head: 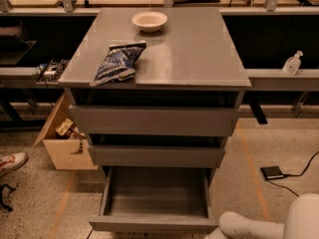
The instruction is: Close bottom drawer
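Plainly, the coming move turns on how the bottom drawer (154, 195) lies from the pincer (213, 234). This shallow grey box with a plain flat handleless front stands pulled far out from the foot of the grey table (199, 44), lowest of three stacked drawers. Its bare inside is open to view and its front panel runs left to right across the lower edge of the view. The middle grey drawer (157, 156) and the taller-fronted top grey drawer (152, 121) above it each jut out only a little. The pincer sits at the tip of the white robot arm (251, 226), at the very bottom of the view and just beside the right-hand end of the drawer's front. Most of that front therefore lies to the pincer's left, and the way in runs straight away from the camera, toward the table's body. Whether the pincer is spread or pressed together I cannot tell, since the frame's edge cuts it off. By my judgement no drawer has been closed yet. A push from this right corner might skew the box on its slides, so shifting left toward the middle of the front first looks wiser. On the table top a round white bowl (149, 20) and a dark blue crinkled snack bag (117, 61) sit well clear of the drawer's path.
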Robot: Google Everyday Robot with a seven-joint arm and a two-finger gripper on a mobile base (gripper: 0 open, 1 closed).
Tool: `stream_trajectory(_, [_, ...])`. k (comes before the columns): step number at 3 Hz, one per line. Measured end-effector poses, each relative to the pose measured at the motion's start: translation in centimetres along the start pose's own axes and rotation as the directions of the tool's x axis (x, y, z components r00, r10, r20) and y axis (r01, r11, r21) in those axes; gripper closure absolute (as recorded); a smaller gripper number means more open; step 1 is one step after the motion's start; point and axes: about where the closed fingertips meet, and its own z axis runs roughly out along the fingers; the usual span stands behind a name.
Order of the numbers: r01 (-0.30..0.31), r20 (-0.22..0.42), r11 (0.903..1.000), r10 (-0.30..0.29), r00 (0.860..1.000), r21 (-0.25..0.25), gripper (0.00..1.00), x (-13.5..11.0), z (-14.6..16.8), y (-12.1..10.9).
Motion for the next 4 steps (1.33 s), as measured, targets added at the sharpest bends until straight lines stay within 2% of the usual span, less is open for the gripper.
stream_trajectory(2, [0.031, 0.042, 0.9995, -0.030, 0.999, -0.011, 1.00, -0.7, 0.6, -0.2])
stream_trajectory(3, [0.146, 0.089, 0.9892, -0.147, 0.985, 0.018, 1.00, -4.5, 1.4, -0.3])
stream_trajectory(4, [0.257, 0.133, 0.9646, -0.263, 0.956, 0.059, 1.00, -8.8, 1.7, 0.0])
